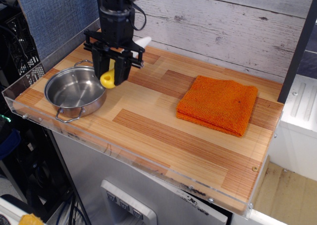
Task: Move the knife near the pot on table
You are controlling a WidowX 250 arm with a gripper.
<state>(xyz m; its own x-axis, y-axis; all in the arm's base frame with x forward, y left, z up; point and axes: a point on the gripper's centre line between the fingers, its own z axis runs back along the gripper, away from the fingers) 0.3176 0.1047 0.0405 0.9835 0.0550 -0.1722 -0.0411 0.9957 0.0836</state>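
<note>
**Knife in the jaws, hanging beside the pot's right rim**

Surroundings first. The table (163, 131) carries a folded orange cloth (218, 104) well apart from the action, out at roughly 3 o'clock from the gripper. Clear acrylic rim (99, 148) runs along the front and left edges. Grey plank wall (223, 22) behind, blue panel (54, 17) at the back left. Dark post (297, 51) on the far right.

The pot (75, 92) sits at the table's left end, shiny bowl, one wire handle toward the back at 12 o'clock and one toward the front at 6 o'clock. The arm body covers the tabletop just behind the pot's right side, so I can't tell what lies there.

The gripper (113, 72) points down, just off the pot's rim at about 2 o'clock from the pot centre. Jaws are clamped on the knife (108, 79): the yellow handle end pokes out below between the two black fingers (123, 69), the white blade sticks out up and right at about 1 o'clock, behind the fingers. Knife is tilted, not flat. The handle end overlaps the pot's right rim in this view; whether it touches the rim or the table can't be told.
</note>
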